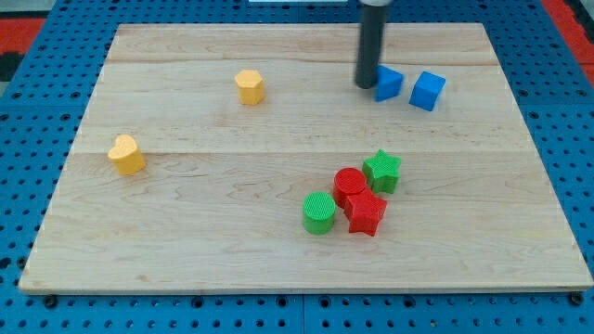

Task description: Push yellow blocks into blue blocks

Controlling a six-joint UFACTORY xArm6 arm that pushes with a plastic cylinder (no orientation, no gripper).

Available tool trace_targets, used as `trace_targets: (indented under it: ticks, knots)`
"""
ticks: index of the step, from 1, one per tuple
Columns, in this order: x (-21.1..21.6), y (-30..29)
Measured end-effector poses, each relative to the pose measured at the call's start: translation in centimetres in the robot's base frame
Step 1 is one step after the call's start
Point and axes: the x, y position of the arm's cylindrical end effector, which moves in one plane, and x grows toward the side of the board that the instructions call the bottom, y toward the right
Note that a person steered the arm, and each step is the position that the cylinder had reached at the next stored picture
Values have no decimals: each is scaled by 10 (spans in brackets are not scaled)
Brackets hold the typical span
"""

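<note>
My tip stands near the view's top, touching or almost touching the left side of a blue block. A blue cube sits just to the right of that block. A yellow hexagonal block lies well to the left of my tip. A second yellow block, rounded in shape, lies at the view's left, lower down.
A cluster sits right of centre, below the blue blocks: a green star, a red cylinder, a red star and a green cylinder. The wooden board lies on a blue pegboard.
</note>
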Motion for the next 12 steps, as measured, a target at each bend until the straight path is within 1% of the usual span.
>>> trace_targets:
  ticks: [1,2,3,4,5,6,7,8,9,10,11,12]
  knots:
    - [4,-21]
    - [36,-118]
    - [80,-216]
    - [25,-260]
    - [-9,-206]
    - [18,-115]
    - [49,-103]
    - [58,-161]
    - [92,-116]
    - [104,-61]
    - [94,-48]
    - [81,-65]
